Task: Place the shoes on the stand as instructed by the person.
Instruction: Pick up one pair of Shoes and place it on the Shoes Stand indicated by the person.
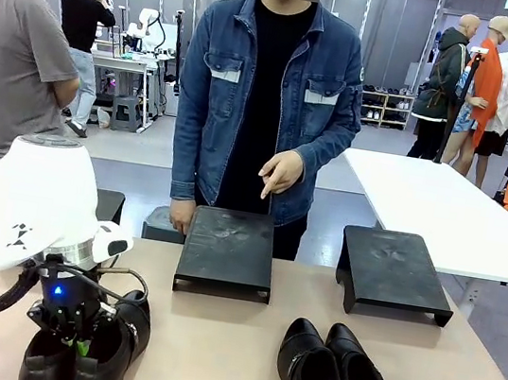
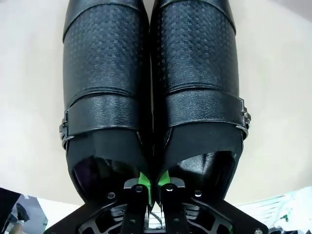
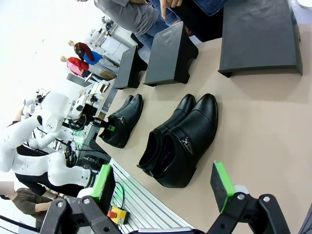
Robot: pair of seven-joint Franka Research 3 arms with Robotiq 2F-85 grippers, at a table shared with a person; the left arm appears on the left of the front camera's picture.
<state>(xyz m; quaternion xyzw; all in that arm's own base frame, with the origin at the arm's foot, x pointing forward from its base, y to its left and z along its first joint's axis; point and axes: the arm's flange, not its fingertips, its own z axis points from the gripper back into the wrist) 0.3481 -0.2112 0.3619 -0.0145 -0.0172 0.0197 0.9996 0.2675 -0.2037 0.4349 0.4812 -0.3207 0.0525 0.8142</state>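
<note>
A pair of glossy black shoes (image 2: 109,73) with a buckled strap lies side by side at the table's near left (image 1: 121,342). My left gripper (image 2: 153,187) (image 1: 78,341) is shut on the two inner walls at the heel openings, pinching both shoes together. In the right wrist view that pair (image 3: 122,122) lies far off with the left gripper (image 3: 105,128) on it. A second black pair (image 1: 336,379) (image 3: 180,141) lies at the near right. Off to the side of it my right gripper (image 3: 163,181) stands open, holding nothing. The person (image 1: 269,87) points a hand (image 1: 280,173) down at the middle black stand (image 1: 226,248) (image 3: 170,53).
A second black stand (image 1: 395,268) (image 3: 258,34) sits at the far right. A third stand (image 1: 110,205) (image 3: 127,66) is partly hidden behind my left arm. A bystander in a grey T-shirt (image 1: 11,58) stands at the far left. A white table (image 1: 434,203) is behind.
</note>
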